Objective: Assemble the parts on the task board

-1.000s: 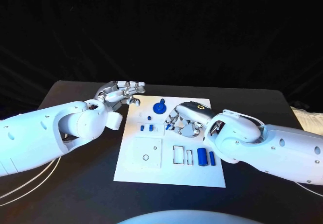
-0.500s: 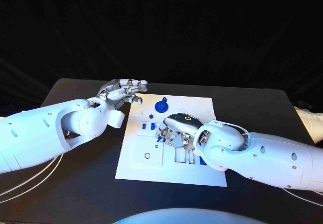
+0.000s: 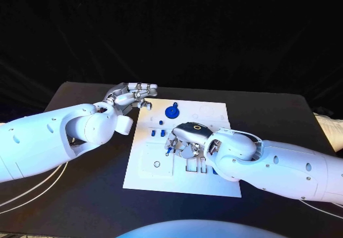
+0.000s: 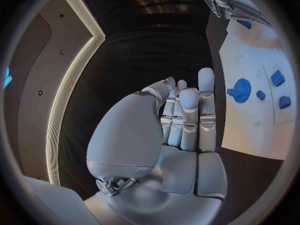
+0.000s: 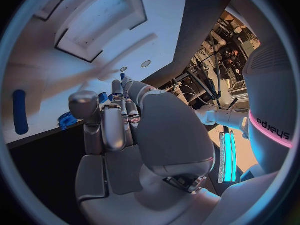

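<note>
The white task board (image 3: 143,183) lies mid-table. My right hand (image 3: 187,141) hovers over its middle with fingers curled, and a small blue part (image 3: 170,144) shows at its fingertips, pinched there as far as I can tell. In the right wrist view that blue part (image 5: 103,97) sits between the thumb and the fingers of the right hand (image 5: 119,120). A blue gear (image 3: 171,111) stands near the board's far edge, with small blue pieces (image 3: 154,133) nearer. My left hand (image 3: 134,95) hangs empty beside the board's far left corner, its fingers (image 4: 187,105) side by side.
Blue cylinders (image 3: 214,171) lie on the board, partly hidden under my right forearm. A square recess (image 3: 157,161) sits in the board's near left part. Black table surrounds the board. The left wrist view shows the gear (image 4: 240,91) and my right hand (image 4: 225,0).
My right hand has moved left and nearer across the board, from its far right part to its middle. The left hand has barely moved.
</note>
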Tool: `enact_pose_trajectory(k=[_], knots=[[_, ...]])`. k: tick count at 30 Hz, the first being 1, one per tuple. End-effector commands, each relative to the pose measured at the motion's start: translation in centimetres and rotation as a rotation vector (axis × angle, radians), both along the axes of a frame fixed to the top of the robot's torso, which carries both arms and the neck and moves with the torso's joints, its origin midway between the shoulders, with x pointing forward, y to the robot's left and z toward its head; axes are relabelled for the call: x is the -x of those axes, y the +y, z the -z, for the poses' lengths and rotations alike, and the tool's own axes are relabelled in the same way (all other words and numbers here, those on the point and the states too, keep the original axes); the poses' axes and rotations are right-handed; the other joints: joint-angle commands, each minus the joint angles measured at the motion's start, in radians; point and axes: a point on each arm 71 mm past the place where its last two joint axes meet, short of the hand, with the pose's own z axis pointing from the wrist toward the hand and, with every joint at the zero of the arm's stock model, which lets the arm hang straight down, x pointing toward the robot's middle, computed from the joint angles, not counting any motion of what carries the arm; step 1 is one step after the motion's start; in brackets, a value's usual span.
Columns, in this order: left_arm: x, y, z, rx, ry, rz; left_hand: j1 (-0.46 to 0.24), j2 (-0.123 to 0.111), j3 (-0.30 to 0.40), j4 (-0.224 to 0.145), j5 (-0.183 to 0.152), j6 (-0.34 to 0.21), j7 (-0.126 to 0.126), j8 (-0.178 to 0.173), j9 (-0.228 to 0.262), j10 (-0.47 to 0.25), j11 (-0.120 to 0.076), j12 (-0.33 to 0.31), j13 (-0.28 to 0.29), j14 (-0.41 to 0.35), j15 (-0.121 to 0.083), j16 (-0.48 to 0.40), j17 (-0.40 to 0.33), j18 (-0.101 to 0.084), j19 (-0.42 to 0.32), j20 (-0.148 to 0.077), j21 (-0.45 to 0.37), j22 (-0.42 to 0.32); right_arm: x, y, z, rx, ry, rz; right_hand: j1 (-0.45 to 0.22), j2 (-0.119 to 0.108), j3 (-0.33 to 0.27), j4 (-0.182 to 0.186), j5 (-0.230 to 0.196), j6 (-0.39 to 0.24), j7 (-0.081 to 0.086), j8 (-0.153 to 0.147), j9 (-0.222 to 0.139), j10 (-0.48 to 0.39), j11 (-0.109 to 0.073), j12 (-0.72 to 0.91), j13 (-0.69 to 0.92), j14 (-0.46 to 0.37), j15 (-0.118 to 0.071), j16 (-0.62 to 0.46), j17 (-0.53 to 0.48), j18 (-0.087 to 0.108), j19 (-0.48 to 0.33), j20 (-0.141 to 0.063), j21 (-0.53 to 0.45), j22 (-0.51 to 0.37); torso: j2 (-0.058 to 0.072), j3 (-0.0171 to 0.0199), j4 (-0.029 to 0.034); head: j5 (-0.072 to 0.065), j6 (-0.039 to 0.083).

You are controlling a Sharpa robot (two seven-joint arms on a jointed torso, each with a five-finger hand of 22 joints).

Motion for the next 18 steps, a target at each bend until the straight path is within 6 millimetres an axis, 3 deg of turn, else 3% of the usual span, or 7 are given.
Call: enact_pose_trajectory(k=[1, 18], knots=[[0.06, -0.26, -0.11, 0.009, -0.009, 0.021, 0.006, 0.004, -0.003, -0.003, 0.006, -0.008, -0.001, 0.002, -0.001, -0.007, -0.001, 0.005, 0.001, -0.006, 0.002, -0.005, -0.001, 0.019, -0.005, 0.002, -0.006, -0.001, 0.19, 0.19, 0.33, 0.053, 0.003, -0.017, -0.008, -0.003, -0.002, -0.004, 0.0, 0.003, 0.007, 0.0, 0.001, 0.004, 0.001, -0.005, 0.001, 0.049, 0.001, 0.006, 0.001, -0.013, 0.001, 0.003, 0.006, -0.001, 0.0, 0.0009, 0.0004, 0.001, -0.002], [0.07, -0.38, -0.09, 0.009, -0.006, 0.027, 0.006, 0.004, -0.003, -0.003, 0.006, -0.008, -0.001, 0.002, -0.001, -0.007, -0.001, 0.005, 0.001, -0.006, 0.002, -0.005, -0.001, 0.019, -0.005, 0.002, -0.006, -0.001, 0.1, 0.74, 0.73, 0.096, -0.018, -0.013, -0.018, -0.005, -0.006, -0.003, 0.0, 0.005, 0.006, 0.0, 0.002, 0.005, 0.0, -0.006, 0.002, 0.049, 0.001, 0.006, 0.0, -0.013, 0.001, 0.004, 0.007, 0.0, 0.0, 0.0004, 0.0001, 0.004, -0.011]])
